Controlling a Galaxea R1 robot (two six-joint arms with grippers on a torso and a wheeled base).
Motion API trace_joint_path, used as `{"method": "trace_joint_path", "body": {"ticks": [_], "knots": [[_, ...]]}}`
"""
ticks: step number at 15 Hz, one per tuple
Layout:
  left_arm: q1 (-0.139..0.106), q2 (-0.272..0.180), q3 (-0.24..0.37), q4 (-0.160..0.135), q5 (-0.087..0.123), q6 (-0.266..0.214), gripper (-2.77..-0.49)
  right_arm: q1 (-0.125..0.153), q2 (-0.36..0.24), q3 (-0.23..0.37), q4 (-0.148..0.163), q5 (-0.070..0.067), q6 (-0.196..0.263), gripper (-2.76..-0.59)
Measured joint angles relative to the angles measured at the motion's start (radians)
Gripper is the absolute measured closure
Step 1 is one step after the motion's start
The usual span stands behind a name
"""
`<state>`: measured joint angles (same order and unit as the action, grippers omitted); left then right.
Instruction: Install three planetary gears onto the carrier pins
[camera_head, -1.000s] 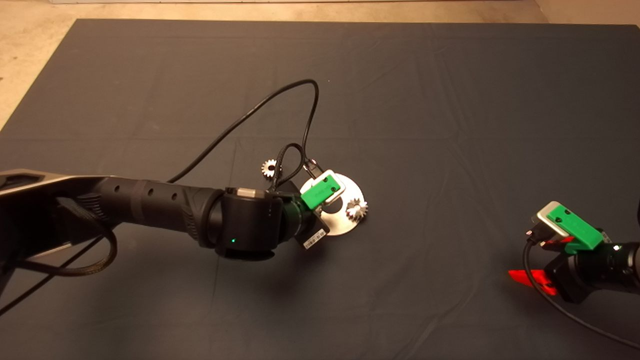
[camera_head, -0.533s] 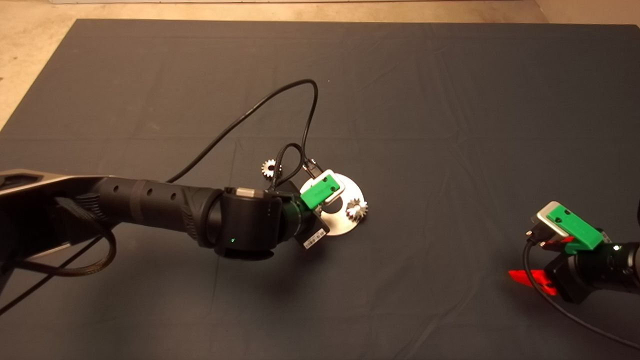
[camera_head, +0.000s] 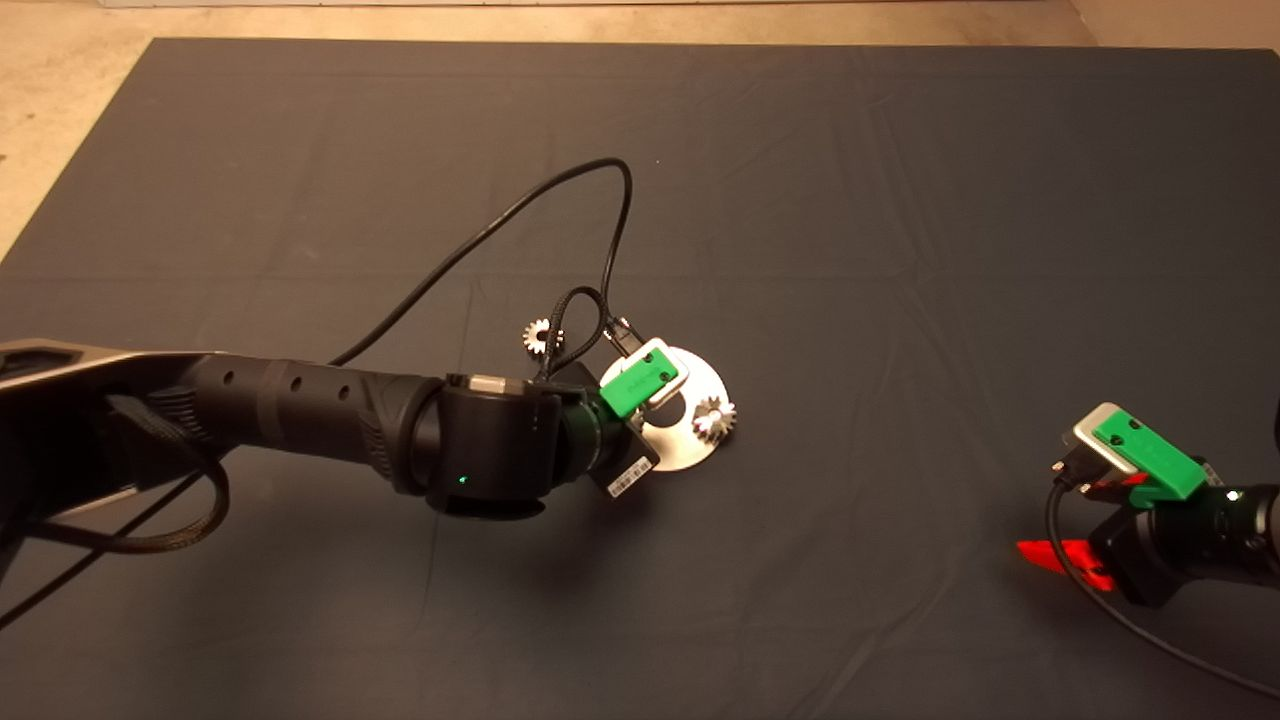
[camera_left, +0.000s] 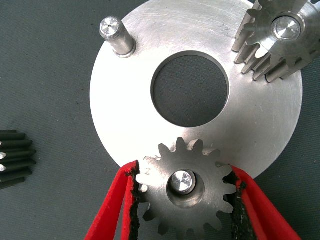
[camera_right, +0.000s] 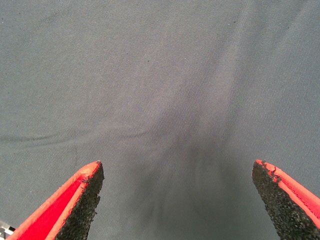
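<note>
The left arm reaches in across the dark mat (camera_head: 900, 250) and its left gripper (camera_left: 184, 200) sits over the near edge of the round metal disc (camera_left: 125, 115). Its two red fingers (camera_left: 112, 205) pinch a small gear (camera_left: 185, 192) from both sides, pads touching the teeth. That gear's centre hole is over a pin (camera_left: 182, 181), whose shiny top shows through the hole. A second gear (camera_left: 272, 37) sits on another pin at the disc's rim, and the third pin (camera_left: 114, 35) stands bare. The last gear (camera_head: 540, 335) lies on the mat just beside the disc, apart from it, near the arm's looping black cable (camera_head: 520, 215).

Against the moment half a second ago, almost nothing differs: the left arm has crept only a hair, and the disc and the loose gear lie where they were.

The right gripper (camera_right: 180, 200) waits at the mat's lower right edge, fingers spread wide over bare cloth.
</note>
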<state>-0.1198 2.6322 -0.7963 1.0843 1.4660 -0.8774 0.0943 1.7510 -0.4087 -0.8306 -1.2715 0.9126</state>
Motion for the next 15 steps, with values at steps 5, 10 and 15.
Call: {"method": "trace_joint_path", "body": {"ticks": [5, 10, 15], "knots": [[0.000, 0.002, 0.000, 0.000, -0.008, -0.001, -1.18, 0.000, -0.001, 0.000, 0.000, 0.000, 0.000, -2.20], [0.000, 0.002, 0.000, 0.000, -0.022, -0.026, -1.38, 0.000, -0.001, 0.000, 0.000, 0.000, -0.012, -2.20], [0.000, 0.005, 0.000, 0.000, -0.030, -0.033, -1.49, 0.000, -0.001, 0.000, 0.000, 0.000, -0.014, -2.20]]}}
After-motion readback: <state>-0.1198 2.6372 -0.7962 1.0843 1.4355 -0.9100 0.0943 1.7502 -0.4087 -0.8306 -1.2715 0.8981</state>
